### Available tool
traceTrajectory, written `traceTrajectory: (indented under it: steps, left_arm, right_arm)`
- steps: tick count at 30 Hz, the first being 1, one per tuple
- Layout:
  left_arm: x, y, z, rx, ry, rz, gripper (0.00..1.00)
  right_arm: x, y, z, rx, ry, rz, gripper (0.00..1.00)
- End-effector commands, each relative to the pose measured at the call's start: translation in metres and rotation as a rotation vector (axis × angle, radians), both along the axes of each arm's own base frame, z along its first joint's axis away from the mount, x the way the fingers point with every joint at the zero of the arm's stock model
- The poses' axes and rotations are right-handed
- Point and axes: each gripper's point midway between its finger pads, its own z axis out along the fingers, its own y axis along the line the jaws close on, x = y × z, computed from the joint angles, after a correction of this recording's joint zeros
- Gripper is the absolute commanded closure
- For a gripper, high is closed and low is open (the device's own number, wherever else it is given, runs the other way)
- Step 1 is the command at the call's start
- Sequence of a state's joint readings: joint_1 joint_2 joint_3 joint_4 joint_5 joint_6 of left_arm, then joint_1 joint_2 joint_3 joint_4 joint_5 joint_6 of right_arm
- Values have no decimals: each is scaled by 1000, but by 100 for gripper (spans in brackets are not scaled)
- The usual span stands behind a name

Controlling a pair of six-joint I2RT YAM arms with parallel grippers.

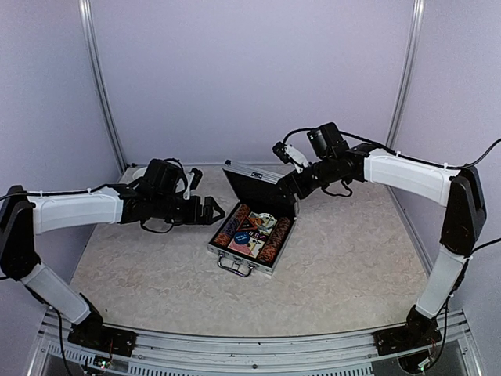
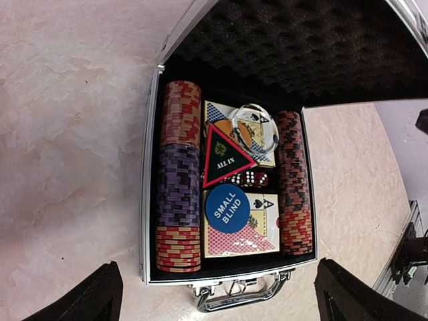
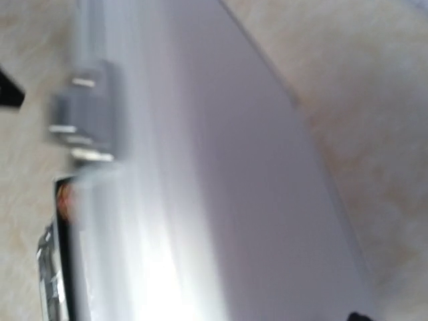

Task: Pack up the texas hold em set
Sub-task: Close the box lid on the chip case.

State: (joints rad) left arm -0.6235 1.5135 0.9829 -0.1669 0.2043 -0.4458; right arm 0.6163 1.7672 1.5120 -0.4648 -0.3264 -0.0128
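The silver case (image 1: 216,245) of the texas hold em set lies open mid-table, its handle (image 2: 241,297) facing the near edge. Striped chip rows (image 2: 179,200) line both sides. Between them lie two card decks (image 2: 244,234), a triangle marker (image 2: 224,155), a blue round button (image 2: 227,208), a clear ring (image 2: 255,127) and red dice (image 2: 249,179). The foam-lined lid (image 1: 254,185) stands tilted up. My left gripper (image 1: 214,211) hovers open just left of the case, holding nothing. My right gripper (image 1: 288,188) is at the lid's back right edge. The lid's blurred silver outside (image 3: 221,167) fills the right wrist view and hides the fingers.
Lilac walls with white corner poles (image 1: 102,94) close in the back and sides. A metal rail (image 1: 250,348) runs along the near edge between the arm bases. Marbled tabletop (image 1: 352,258) stretches around the case.
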Motion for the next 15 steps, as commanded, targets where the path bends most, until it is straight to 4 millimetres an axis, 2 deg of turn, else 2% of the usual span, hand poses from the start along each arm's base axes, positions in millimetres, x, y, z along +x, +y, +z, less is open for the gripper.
traceTrajectory:
  steps: [1,5,12,15]
  left_arm:
    - [0,10,0,8,-8,28,1]
    - [-4,15,-5,15,2,42,1]
    - [-20,36,-5,39,9,89,1]
    - [-28,43,-7,41,13,101,1]
  right_arm:
    - [-29,16,11,58,18,51,15]
    - [-41,24,9,44,12,53,14]
    - [-78,41,12,56,28,98,10]
    - [-86,41,3,63,50,96,10]
